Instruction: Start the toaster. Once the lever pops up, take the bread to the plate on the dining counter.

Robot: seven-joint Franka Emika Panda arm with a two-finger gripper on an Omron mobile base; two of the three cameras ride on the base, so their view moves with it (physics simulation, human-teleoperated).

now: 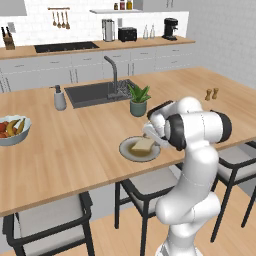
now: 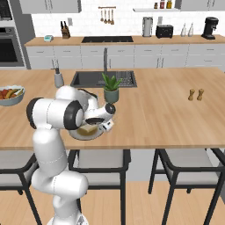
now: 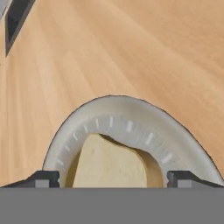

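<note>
The bread (image 3: pixel 109 166), a light tan slice, lies on the round grey-brown plate (image 3: pixel 131 114), leaning against its rim. In the hand view my gripper (image 3: pixel 113 179) is open, with a fingertip on either side of the slice and a gap to each. The plate (image 1: pixel 126 150) with the bread (image 1: pixel 143 145) sits near the front edge of the dining counter (image 1: pixel 75 145), just left of my hand (image 1: pixel 153 132). From the right, the plate (image 2: pixel 82 134) and the bread (image 2: pixel 88 129) lie under the gripper (image 2: pixel 99 125). The black toaster (image 1: pixel 127 34) (image 2: pixel 164 31) stands on the far wall counter.
A potted plant (image 1: pixel 138 100) stands just behind the plate, with the dark sink (image 1: pixel 97 93) and faucet beyond. A fruit bowl (image 1: pixel 11 130) is at the far left, and salt and pepper shakers (image 1: pixel 212 93) at the right. Chairs (image 1: pixel 145 187) stand below the counter edge.
</note>
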